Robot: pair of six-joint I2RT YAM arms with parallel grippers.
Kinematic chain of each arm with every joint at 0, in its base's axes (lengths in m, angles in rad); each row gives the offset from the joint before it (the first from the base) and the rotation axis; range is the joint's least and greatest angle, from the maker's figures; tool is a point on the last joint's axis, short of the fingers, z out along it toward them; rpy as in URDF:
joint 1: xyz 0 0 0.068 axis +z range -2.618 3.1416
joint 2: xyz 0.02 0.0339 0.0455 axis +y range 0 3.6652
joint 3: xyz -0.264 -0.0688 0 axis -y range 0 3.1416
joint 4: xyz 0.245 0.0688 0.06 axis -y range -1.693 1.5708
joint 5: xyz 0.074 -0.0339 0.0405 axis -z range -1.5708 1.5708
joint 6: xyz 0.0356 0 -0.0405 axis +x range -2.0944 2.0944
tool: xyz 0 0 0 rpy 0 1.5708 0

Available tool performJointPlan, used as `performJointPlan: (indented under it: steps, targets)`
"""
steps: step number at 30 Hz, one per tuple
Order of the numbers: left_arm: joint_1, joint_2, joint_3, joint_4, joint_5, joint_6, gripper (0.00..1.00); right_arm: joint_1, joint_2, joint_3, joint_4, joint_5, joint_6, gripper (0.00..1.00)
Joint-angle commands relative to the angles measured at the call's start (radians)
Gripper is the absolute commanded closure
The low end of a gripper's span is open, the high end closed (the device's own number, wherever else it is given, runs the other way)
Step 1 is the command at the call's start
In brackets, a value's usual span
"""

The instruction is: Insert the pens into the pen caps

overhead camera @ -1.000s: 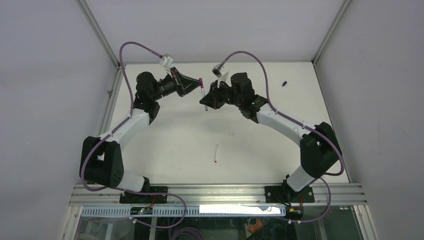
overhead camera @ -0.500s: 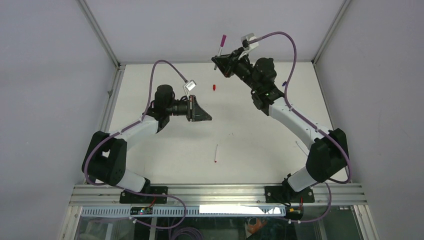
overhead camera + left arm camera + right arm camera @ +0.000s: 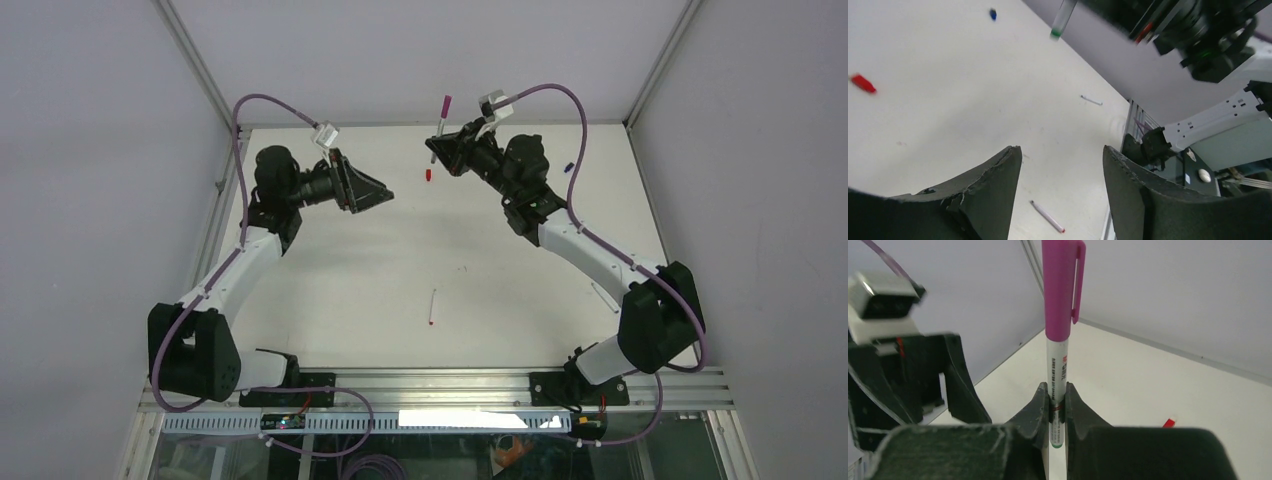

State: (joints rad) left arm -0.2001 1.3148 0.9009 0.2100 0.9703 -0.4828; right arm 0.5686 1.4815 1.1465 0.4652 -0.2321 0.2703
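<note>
My right gripper (image 3: 1057, 387) is shut on a white pen (image 3: 1057, 371) that stands upright and wears the magenta cap (image 3: 1060, 290); it hangs above the table's far edge (image 3: 440, 148). My left gripper (image 3: 1062, 150) is open and empty, raised at the far left (image 3: 383, 194), facing the right one. The red cap (image 3: 428, 174) lies on the table between them, also seen as a red cap (image 3: 863, 83) in the left wrist view. The blue cap (image 3: 993, 14) lies further off. A pen with a red tip (image 3: 432, 307) lies mid-table, and another pen (image 3: 1091, 100) lies to the right.
The white table (image 3: 340, 290) is bounded by grey walls and an aluminium frame rail (image 3: 440, 385) at the near edge. The right arm's links (image 3: 590, 255) cross the right side of the table.
My left gripper has opened and swung from mid-table back towards the far left. The right gripper has risen, holding the capped pen.
</note>
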Motion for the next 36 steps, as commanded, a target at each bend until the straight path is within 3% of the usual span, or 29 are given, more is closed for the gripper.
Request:
performJointPlan:
  steps: [1, 19, 31, 36]
  targets:
    - [-0.002, -0.025, 0.145, 0.039, -0.032, 0.005, 0.39, 0.035, -0.045, -0.029, -0.023, -0.037, -0.007, 1.00]
    - [-0.002, 0.092, 0.251, 0.111, -0.102, 0.022, 0.35, 0.185, 0.010, -0.036, -0.111, -0.119, -0.021, 1.00]
    - [-0.002, 0.105, 0.277, 0.280, 0.033, -0.084, 0.35, 0.192, 0.046, -0.021, -0.122, -0.112, -0.023, 1.00]
    - [0.002, 0.084, 0.271, 0.278, 0.046, -0.091, 0.36, 0.192, 0.046, -0.026, -0.113, -0.087, -0.025, 1.00]
